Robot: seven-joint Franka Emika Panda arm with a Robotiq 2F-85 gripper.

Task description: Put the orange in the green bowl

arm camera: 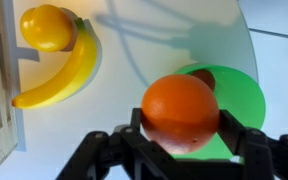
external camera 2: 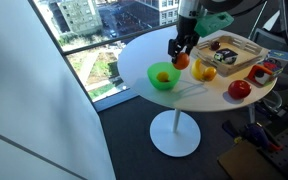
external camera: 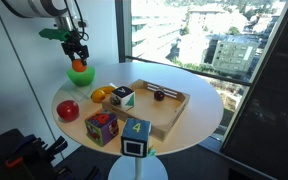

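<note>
My gripper (external camera: 77, 52) is shut on the orange (external camera: 79, 65), a small smooth round fruit, and holds it just above the green bowl (external camera: 81, 77) at the table's edge. In an exterior view the gripper (external camera 2: 181, 50) holds the orange (external camera 2: 182, 61) above the near rim of the lime-green bowl (external camera 2: 164, 77). In the wrist view the orange (arm camera: 181, 108) sits between both fingers of the gripper (arm camera: 181, 135). The bowl (arm camera: 242, 95) lies below and behind it, partly hidden.
A banana (arm camera: 62, 75) and a paler orange-yellow fruit (arm camera: 46, 27) lie beside a wooden tray (external camera: 169, 108). A red apple (external camera: 68, 109) and coloured cubes (external camera: 102, 127) stand on the round white table (external camera: 199, 100). The bowl is near the table edge.
</note>
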